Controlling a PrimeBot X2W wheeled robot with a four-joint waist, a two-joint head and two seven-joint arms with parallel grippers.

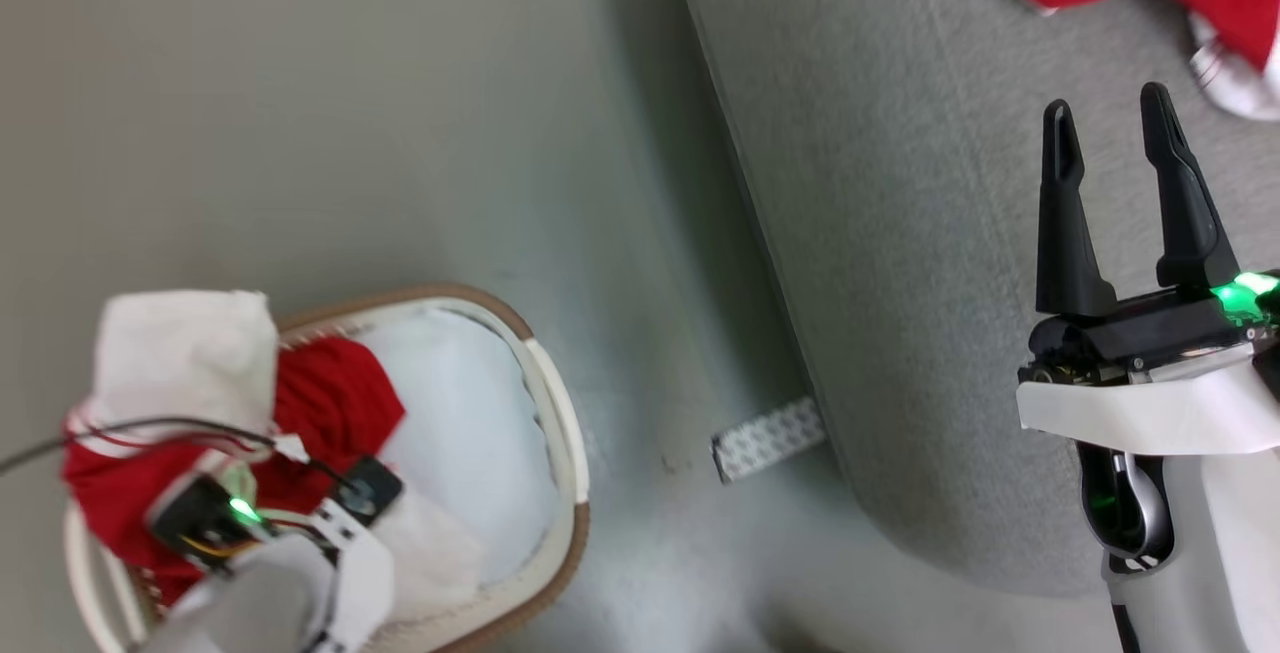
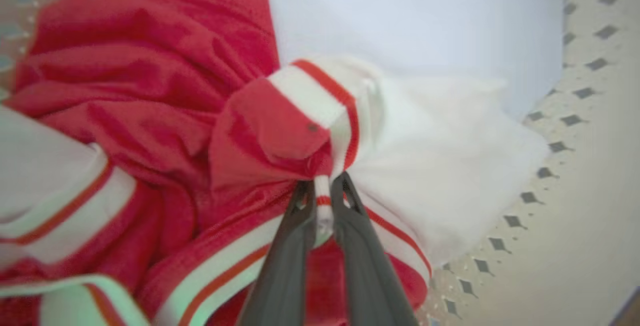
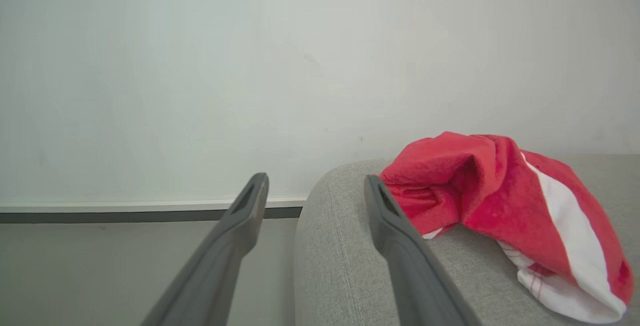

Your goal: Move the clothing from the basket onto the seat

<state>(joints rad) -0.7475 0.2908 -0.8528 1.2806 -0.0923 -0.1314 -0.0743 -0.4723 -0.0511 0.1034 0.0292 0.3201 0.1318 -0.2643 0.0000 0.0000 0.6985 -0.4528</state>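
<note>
My left tool (image 2: 323, 186) pinches striped hem of red clothing (image 2: 150, 96) in basket (image 2: 575, 191); tiny bite, may slip when I lift. Right tool (image 1: 1106, 105) spread, empty.

Place: I took it for a home living space, or a room dressed as one; I could not tell which.
Furniture: a broad light-grey upholstered seat (image 1: 900, 233) stood there.
Laundry: a perforated cream basket (image 1: 568, 453) held red and white clothing (image 2: 125, 91).
Shell: smooth grey floor (image 1: 350, 113), bare pale wall (image 3: 300, 66), dark skirting (image 3: 125, 214).
Odd note: a patterned strip (image 1: 768, 440) lay beside the seat's base.
</note>
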